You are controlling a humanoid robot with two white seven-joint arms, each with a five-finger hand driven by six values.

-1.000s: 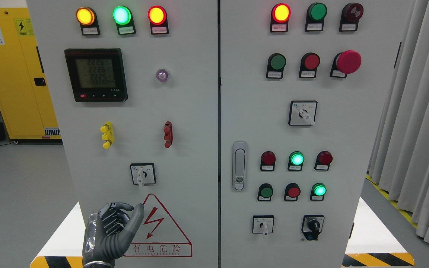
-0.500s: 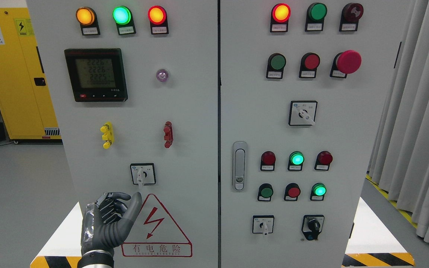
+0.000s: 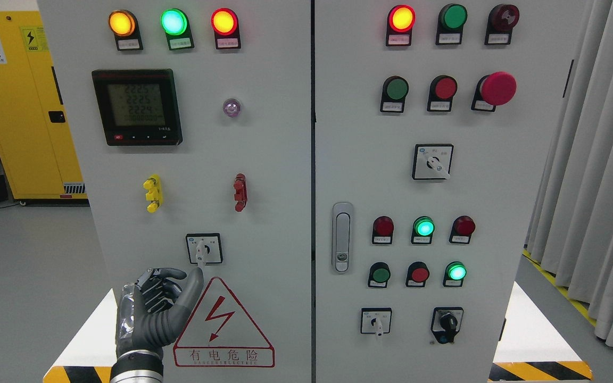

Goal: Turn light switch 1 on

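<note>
A small rotary selector switch (image 3: pixel 204 249) with a white handle pointing down sits low on the left door of the grey control cabinet (image 3: pixel 264 159). My left hand (image 3: pixel 188 277), grey and black, is raised just below and left of this switch. Its fingers (image 3: pixel 162 276) are half curled toward the palm, and the thumb stretches up with its tip almost at the handle's lower end. The hand holds nothing. My right arm does not show.
A red electric-hazard triangle sticker (image 3: pixel 224 324) lies right of my hand. Yellow (image 3: pixel 152 193) and red (image 3: pixel 240 192) terminals and a digital meter (image 3: pixel 137 106) sit above. The right door carries a latch handle (image 3: pixel 342 236), lamps, push buttons and more rotary switches (image 3: pixel 376 321). A yellow cabinet (image 3: pixel 19 101) stands at the far left.
My left hand has risen along the left door, and its thumb tip has come up close under the rotary switch handle. The switch handle has not turned.
</note>
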